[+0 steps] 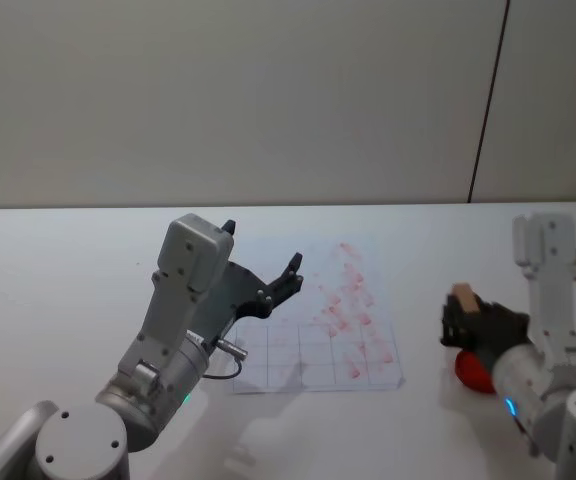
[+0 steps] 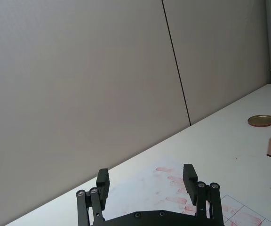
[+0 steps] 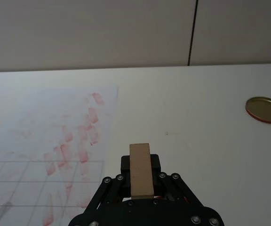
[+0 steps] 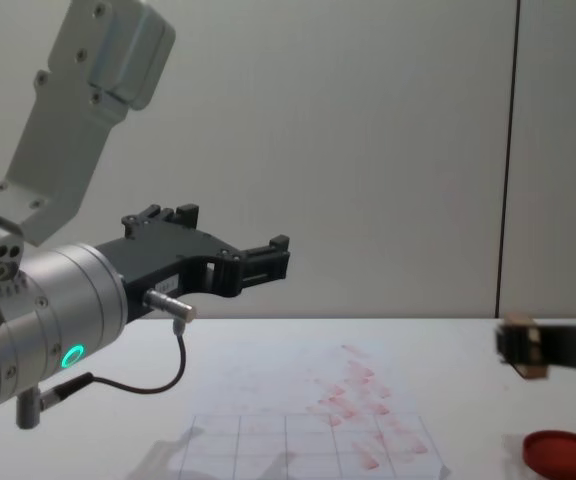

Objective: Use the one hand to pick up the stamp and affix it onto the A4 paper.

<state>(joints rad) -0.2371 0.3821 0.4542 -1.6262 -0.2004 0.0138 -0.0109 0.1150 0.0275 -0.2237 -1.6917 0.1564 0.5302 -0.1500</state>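
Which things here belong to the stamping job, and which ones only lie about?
Job:
right gripper, shut on the stamp
A4 paper
red ink pad

Lying about:
gold lid on the table
left gripper, open, raised above the paper

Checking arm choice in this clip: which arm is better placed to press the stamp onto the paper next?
Right. The right gripper already holds the stamp beside the A4 paper; the left gripper hovers open and holds nothing.

My right gripper (image 1: 460,318) holds the stamp (image 1: 463,297) above the ink pad (image 4: 566,453). Leftward, bare table (image 1: 423,290) lies open to the A4 paper (image 1: 358,345). My left gripper (image 1: 265,262) hangs over its far side.
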